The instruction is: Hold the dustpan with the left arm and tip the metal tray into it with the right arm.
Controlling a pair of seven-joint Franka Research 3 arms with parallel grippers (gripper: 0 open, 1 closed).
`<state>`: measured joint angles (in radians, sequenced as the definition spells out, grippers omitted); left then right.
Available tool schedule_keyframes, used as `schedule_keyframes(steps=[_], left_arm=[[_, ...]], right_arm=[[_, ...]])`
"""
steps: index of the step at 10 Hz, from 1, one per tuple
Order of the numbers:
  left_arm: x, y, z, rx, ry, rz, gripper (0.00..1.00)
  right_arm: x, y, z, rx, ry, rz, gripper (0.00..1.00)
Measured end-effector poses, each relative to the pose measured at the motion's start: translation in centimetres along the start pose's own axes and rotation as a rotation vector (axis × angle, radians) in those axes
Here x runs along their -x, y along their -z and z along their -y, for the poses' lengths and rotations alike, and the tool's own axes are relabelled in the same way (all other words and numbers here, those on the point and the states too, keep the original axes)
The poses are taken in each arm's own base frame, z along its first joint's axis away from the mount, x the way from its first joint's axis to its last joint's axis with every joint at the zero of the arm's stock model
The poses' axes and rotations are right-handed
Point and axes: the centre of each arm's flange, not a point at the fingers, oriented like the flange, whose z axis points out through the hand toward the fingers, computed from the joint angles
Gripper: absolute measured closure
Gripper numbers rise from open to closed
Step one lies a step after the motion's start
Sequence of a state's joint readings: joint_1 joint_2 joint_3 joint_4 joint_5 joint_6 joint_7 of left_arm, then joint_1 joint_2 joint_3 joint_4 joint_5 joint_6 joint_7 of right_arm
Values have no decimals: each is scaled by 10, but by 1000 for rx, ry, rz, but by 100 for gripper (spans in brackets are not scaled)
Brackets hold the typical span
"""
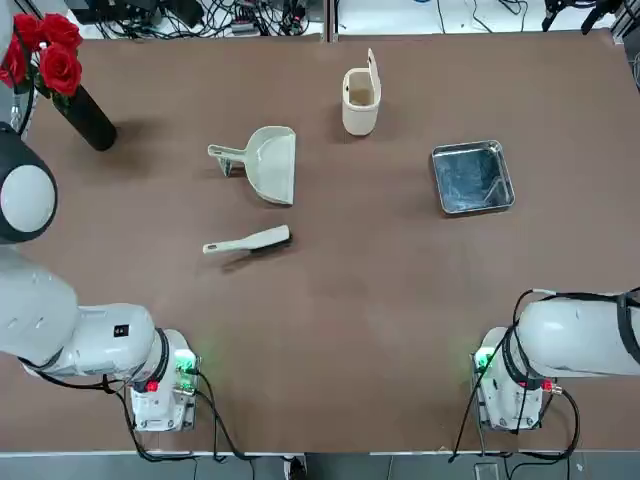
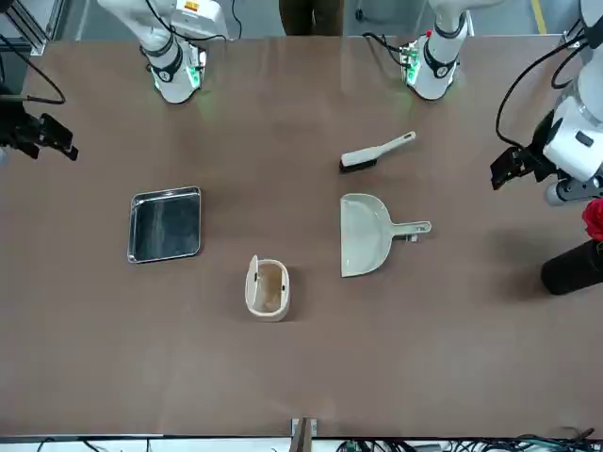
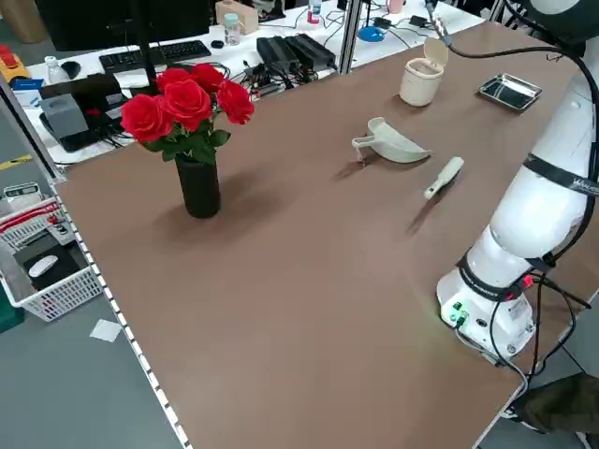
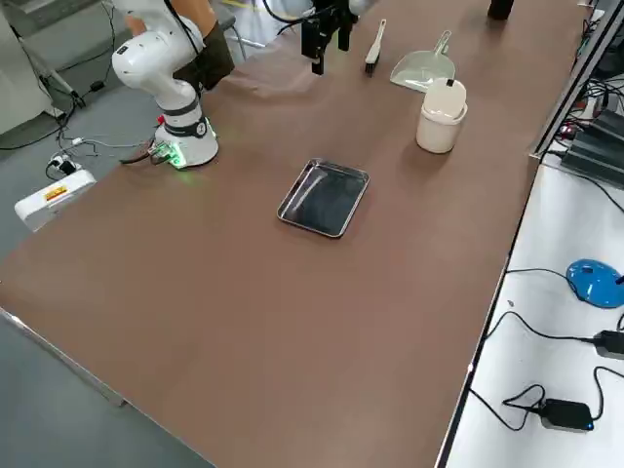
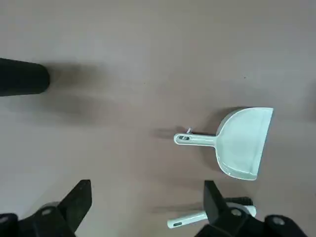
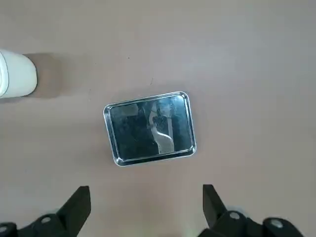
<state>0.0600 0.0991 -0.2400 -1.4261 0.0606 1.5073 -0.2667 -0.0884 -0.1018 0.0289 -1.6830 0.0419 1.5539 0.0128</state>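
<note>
- out ahead of the left claw [image 5: 147, 207], which is spread wide and holds nothing, lies the dustpan [image 5: 241, 143]; it looks light and stiff, so pinch its stubby handle.
- ahead of the right claw [image 6: 146, 210], also spread and bare, sits the metal tray [image 6: 150, 128]; it looks hard and slippery, so grab its rim.

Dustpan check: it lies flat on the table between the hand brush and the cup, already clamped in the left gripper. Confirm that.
Not quite. The dustpan does lie flat on the table between the hand brush and the cup, but nothing grips it. The left wrist view shows the left gripper open, high above it; the top view shows the dustpan alone.
</note>
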Motion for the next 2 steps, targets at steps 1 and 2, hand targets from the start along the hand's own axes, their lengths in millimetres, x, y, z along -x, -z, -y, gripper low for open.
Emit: schedule_keyframes(steps=[1, 2], left_arm=[[0, 1, -1, 0, -6, -1, 0], [1, 1, -1, 0, -10, 0, 0]], right_arm=[[0, 0, 0, 0, 0, 0, 0], [0, 0, 0, 0, 0, -1, 0]])
